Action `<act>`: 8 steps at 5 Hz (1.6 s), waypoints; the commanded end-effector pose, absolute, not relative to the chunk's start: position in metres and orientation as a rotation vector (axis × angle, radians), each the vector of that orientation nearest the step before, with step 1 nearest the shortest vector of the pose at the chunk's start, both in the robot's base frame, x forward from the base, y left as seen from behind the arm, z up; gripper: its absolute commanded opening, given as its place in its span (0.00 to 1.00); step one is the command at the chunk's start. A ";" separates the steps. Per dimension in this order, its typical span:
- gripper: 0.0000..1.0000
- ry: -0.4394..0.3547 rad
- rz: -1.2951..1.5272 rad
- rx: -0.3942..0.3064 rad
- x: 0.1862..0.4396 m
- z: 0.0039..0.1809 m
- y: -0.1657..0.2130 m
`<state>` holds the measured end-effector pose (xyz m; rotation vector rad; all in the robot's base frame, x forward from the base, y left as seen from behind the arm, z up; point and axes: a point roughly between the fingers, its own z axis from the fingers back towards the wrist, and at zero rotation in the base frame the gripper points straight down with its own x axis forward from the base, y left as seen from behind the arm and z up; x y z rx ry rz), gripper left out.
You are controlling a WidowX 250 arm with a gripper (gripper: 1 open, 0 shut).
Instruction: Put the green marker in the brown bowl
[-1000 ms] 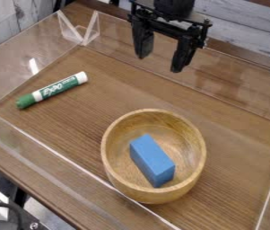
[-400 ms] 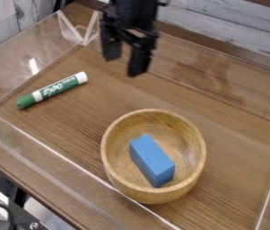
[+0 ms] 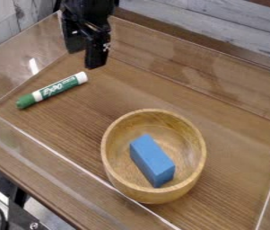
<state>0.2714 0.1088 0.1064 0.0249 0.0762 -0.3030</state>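
Your gripper (image 3: 87, 47) hangs w/ jaws apart above the green marker (image 3: 52, 91); blue block (image 3: 152, 160) sits in brown bowl (image 3: 113, 137).

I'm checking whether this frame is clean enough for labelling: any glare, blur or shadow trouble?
Camera view: bright glare streaks on the clear wall at left; gripper dark and slightly soft, open; green marker sharp, lettering small but legible; brown bowl evenly lit, with soft shadow under the blue block.
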 end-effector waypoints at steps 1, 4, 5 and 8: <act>1.00 0.034 -0.323 0.058 0.274 0.115 0.121; 1.00 0.020 -0.344 0.072 0.274 0.093 0.157; 1.00 0.014 -0.352 0.075 0.274 0.085 0.168; 1.00 -0.010 -0.400 0.062 0.275 0.060 0.191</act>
